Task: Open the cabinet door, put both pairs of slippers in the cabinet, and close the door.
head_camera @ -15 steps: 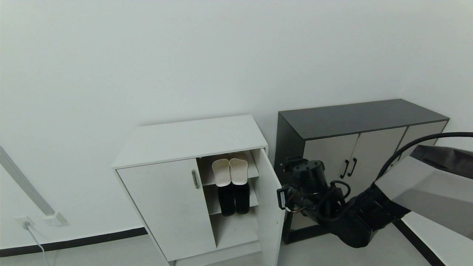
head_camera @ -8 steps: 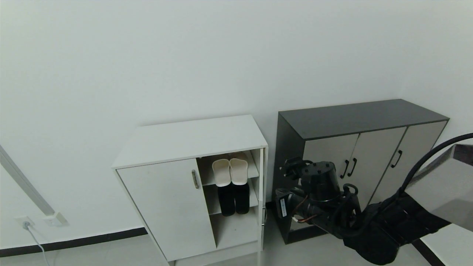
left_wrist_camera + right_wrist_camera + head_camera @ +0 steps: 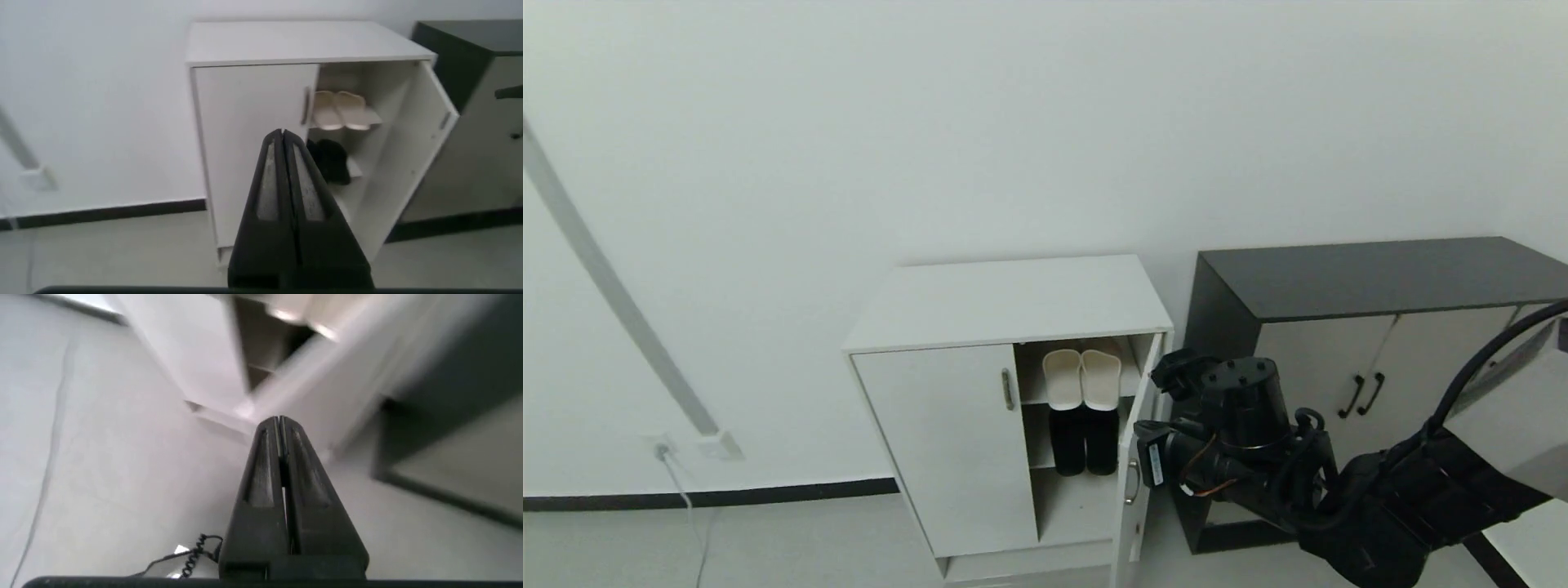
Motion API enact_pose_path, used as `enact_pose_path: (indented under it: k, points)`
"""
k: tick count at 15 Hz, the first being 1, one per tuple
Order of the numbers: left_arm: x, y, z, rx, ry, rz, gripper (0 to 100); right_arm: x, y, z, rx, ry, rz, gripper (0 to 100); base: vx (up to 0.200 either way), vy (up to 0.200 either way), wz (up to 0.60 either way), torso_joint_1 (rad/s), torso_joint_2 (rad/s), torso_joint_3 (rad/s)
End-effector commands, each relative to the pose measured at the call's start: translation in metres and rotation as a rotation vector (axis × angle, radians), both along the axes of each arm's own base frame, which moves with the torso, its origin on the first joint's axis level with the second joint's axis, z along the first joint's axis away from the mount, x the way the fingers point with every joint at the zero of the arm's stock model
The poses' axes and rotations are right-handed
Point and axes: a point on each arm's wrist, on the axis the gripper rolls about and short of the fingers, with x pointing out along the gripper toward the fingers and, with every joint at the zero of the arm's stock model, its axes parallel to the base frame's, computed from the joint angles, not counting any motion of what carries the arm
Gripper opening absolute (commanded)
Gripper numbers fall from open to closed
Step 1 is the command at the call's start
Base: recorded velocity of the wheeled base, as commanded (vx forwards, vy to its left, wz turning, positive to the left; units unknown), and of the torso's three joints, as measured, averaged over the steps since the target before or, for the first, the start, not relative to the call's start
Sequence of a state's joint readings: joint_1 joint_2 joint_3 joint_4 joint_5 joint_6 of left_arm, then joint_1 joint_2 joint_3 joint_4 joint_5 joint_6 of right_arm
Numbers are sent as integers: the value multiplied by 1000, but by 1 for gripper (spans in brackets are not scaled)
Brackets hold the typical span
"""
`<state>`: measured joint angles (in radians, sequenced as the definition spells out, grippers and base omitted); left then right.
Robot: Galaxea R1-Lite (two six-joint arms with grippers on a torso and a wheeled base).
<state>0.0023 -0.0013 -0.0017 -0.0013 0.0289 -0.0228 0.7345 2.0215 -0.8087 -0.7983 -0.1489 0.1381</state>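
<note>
White wall, grey floor. Against wall, cabinet; left leaf closed, right cabinet door ajar. Inside, white slippers on upper shelf, black slippers on shelf below. Near door's outer side, right tool pinched closed, empty; left tool likewise closed, well back. Risk: slipper ends seemingly overhanging shelves, door jamming on them. Just beside, dark cabinet, cramping arm's swing.
</note>
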Motion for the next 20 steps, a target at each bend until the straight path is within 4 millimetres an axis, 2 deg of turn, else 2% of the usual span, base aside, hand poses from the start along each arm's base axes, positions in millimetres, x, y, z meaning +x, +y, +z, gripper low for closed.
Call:
enact_pose_path:
  k: [1,4,9,10,12,15,17,20]
  points:
    - [0,0,0,0,1,1,0,-2,-2,2,8,-4,6,0,0,0,0,0,0,0]
    - [0,0,0,-2,3,1,0,-2,-5,0,0,-34,10,0,0,0,0,0,0,0]
    - [0,0,0,-2,1,-1,0,-4,-24,-1,-59,-33,-18,0,0,0,0,0,0,0]
    - [0,0,0,-2,1,-1,0,-10,-38,-2,-113,-40,-23,0,200,0,0,2,7,-2]
    - [0,0,0,-2,1,-1,0,-15,-53,-8,-164,-16,-42,0,200,0,0,0,0,5]
    - [0,0,0,-2,1,1,0,-23,-67,-19,-215,32,-54,0,200,0,0,6,1,7]
    - [0,0,0,-2,1,-1,0,-24,-70,-27,-248,49,-45,0,0,0,0,0,0,0]
    - [0,0,0,-2,1,-1,0,-12,-61,-41,-261,71,-39,0,0,0,0,0,0,0]
